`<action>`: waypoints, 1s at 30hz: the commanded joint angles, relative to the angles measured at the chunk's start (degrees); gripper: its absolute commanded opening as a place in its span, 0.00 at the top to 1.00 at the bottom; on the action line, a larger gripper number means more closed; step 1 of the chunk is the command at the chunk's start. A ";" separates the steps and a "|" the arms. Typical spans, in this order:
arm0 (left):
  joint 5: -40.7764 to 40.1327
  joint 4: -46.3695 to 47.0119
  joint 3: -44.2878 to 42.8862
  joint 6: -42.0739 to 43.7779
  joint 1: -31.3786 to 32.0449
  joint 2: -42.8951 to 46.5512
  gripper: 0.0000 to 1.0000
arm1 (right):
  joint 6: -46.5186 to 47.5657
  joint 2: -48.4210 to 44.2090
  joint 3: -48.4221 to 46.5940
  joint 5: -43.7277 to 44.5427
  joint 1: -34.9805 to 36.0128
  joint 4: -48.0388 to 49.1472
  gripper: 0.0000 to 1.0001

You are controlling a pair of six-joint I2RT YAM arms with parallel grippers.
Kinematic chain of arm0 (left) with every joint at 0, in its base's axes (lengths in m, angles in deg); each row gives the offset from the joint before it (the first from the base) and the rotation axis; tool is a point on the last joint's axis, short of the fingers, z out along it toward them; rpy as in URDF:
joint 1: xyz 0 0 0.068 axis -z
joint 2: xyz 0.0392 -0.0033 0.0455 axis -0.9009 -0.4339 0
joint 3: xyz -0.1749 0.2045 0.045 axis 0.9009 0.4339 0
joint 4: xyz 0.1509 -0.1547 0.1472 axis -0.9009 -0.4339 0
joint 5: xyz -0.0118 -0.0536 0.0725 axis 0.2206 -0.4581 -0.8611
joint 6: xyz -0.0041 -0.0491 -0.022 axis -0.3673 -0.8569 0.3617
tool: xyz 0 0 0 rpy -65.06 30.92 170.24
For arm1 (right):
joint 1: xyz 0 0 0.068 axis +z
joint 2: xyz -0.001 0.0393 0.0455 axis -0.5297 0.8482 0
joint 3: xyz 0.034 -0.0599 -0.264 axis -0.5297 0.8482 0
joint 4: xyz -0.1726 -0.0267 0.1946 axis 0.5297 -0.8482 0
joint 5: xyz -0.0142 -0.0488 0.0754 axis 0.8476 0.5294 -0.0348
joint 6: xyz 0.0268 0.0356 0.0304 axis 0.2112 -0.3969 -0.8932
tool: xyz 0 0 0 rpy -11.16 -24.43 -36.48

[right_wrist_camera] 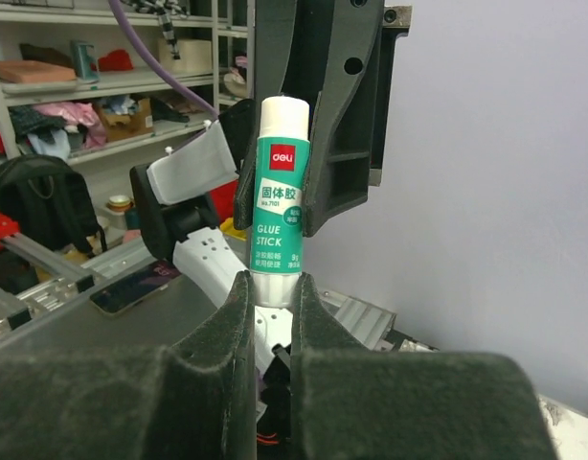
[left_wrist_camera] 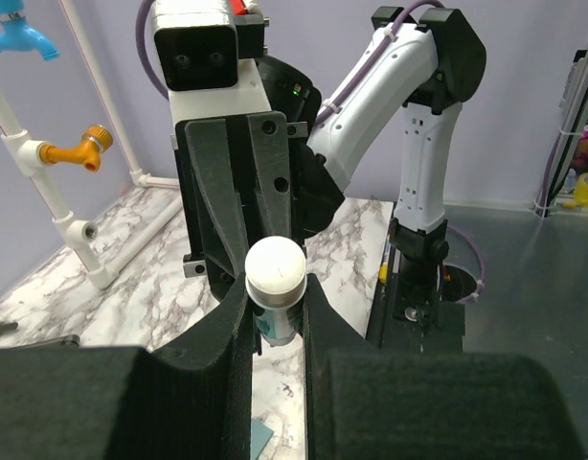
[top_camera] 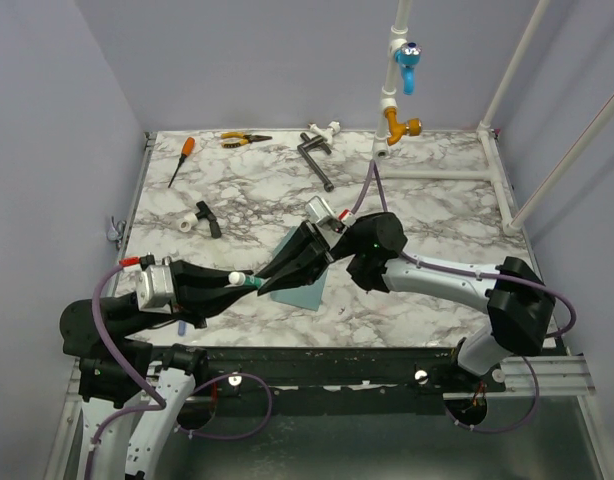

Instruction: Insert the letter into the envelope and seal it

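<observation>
A teal glue stick (right_wrist_camera: 278, 206) with a white end (left_wrist_camera: 275, 271) is held between both grippers above the table. My left gripper (left_wrist_camera: 275, 299) is shut on its white-ended half. My right gripper (right_wrist_camera: 273, 287) is shut on its grey opposite end. In the top view the two grippers meet nose to nose, left (top_camera: 249, 283) and right (top_camera: 279, 278). The light teal-blue envelope (top_camera: 303, 293) lies flat on the marble table under them, partly covered by the right fingers. A corner of it shows in the left wrist view (left_wrist_camera: 260, 437). The peach letter is not in view.
At the back of the marble table (top_camera: 427, 230) lie an orange-handled screwdriver (top_camera: 181, 160), yellow-handled pliers (top_camera: 243, 140), a black crank-shaped tool (top_camera: 315, 158) and a small black and white part (top_camera: 202, 218). A white pipe frame with a blue tap (top_camera: 407, 62) and orange valve (top_camera: 403, 128) stands at the back right.
</observation>
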 commanded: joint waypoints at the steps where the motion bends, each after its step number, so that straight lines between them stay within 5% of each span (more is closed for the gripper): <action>1: 0.01 -5.12 1.21 1.20 -0.33 -0.18 1.00 | -4.38 -0.84 -3.56 -3.60 0.92 10.26 0.99; 3: -1.16 -5.12 1.09 0.29 -0.32 0.10 1.00 | 0.17 -2.08 -2.90 0.06 0.87 4.85 0.94; 5: -3.31 -5.12 0.78 -0.72 -0.32 0.14 1.00 | 5.24 -4.29 -0.94 7.97 0.90 -0.66 0.67; 7: -6.96 -5.15 0.14 -2.17 -0.33 0.27 1.00 | 10.35 -7.37 2.57 17.34 0.86 -3.63 0.51; 12: -18.23 -5.12 -1.70 -8.10 -0.31 -0.55 1.00 | 20.01 -11.98 9.12 35.04 3.22 -5.73 0.37; 20: -28.54 -7.44 -3.86 -16.72 -0.32 -2.53 1.00 | 46.24 -10.42 8.79 70.96 18.74 -10.04 0.34; 30: -28.30 -8.85 -4.11 -16.89 -0.33 -2.75 1.00 | 53.34 -4.56 5.02 78.38 21.79 -9.55 0.31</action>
